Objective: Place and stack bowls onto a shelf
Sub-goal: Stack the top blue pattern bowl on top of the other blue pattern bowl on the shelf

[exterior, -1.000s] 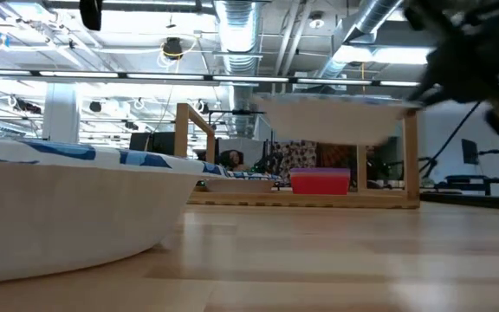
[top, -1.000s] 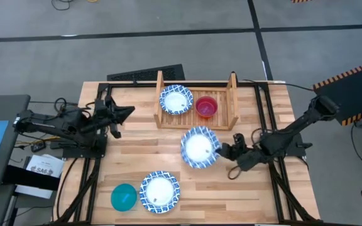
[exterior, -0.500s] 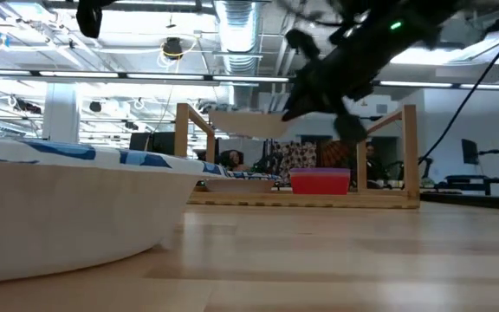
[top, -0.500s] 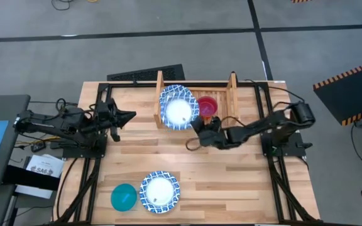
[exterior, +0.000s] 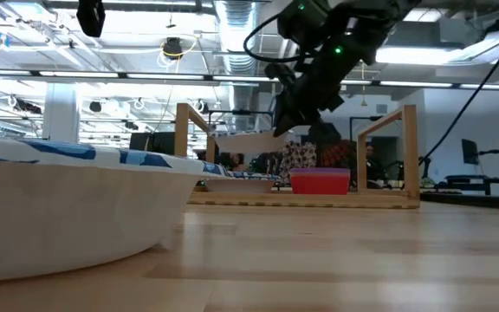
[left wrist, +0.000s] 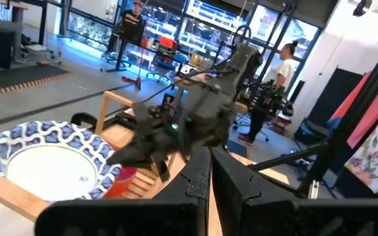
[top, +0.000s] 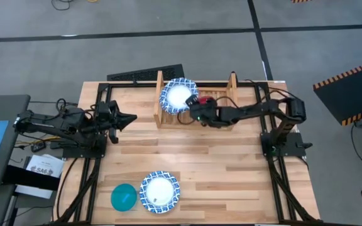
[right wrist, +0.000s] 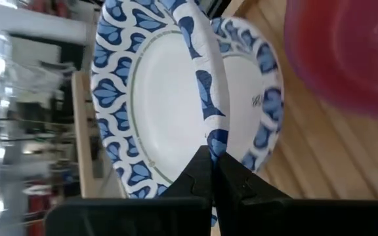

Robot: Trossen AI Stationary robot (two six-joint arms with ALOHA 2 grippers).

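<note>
R. gripper [top: 195, 103], clamped on rim of a blue-patterned bowl [top: 178, 95], holds it over another in the shelf [top: 234, 100] at tabletop's far edge; should level and centre before release; L. gripper [top: 129, 117] shut, idle.

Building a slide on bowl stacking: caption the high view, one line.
Right gripper holds a blue-rimmed bowl over the wooden shelf; left gripper waits.

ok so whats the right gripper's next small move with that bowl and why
Probably lower it straight down. The right gripper is shut on the held patterned bowl, which hangs just above the patterned bowl on the shelf, beside the red bowl.
</note>
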